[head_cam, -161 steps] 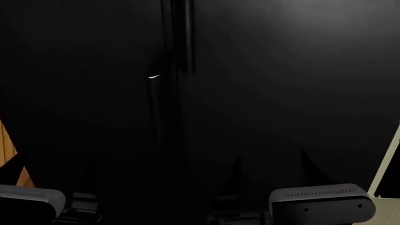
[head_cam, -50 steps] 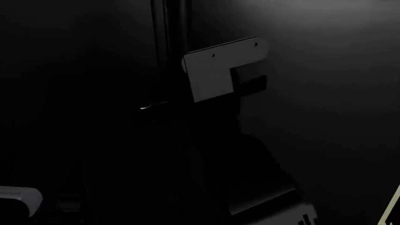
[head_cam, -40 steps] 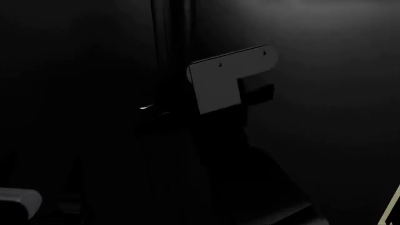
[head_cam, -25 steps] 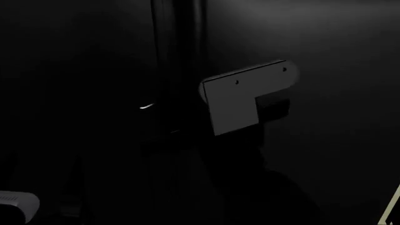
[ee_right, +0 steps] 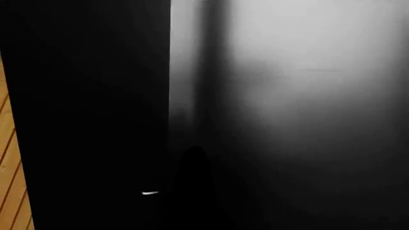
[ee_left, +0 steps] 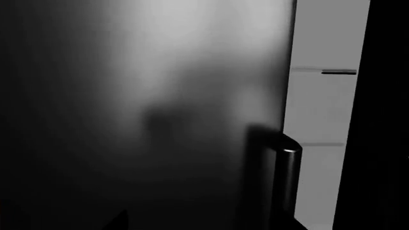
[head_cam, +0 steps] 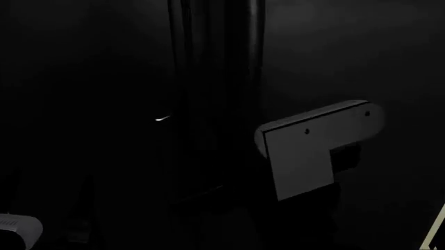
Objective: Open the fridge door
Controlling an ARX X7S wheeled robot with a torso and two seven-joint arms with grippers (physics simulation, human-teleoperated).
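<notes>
In the head view the fridge door (head_cam: 361, 57) is the broad matte-black panel on the right. Its long vertical bar handle (head_cam: 247, 62) runs down the middle. My right arm's grey wrist bracket (head_cam: 306, 151) hangs just right of the handle's lower part. The fingers beyond it are lost in the dark, so a grip on the bar cannot be made out. Only a grey piece of my left arm (head_cam: 14, 228) shows, at the bottom left. The left wrist view shows a black panel (ee_left: 160, 96) and a rounded handle end (ee_left: 282, 177), with no jaws discernible.
The narrower black door panel (head_cam: 76, 104) fills the left of the head view, with a small glint (head_cam: 161, 119) near its edge. Cream cabinet fronts (ee_left: 326, 110) stand beside the black panel. A strip of wooden floor (ee_right: 6, 167) shows at the right wrist view's edge.
My right wrist bracket has moved down and to the right. The bar handle has shifted right with it and looks broader. The left arm stays low at the left.
</notes>
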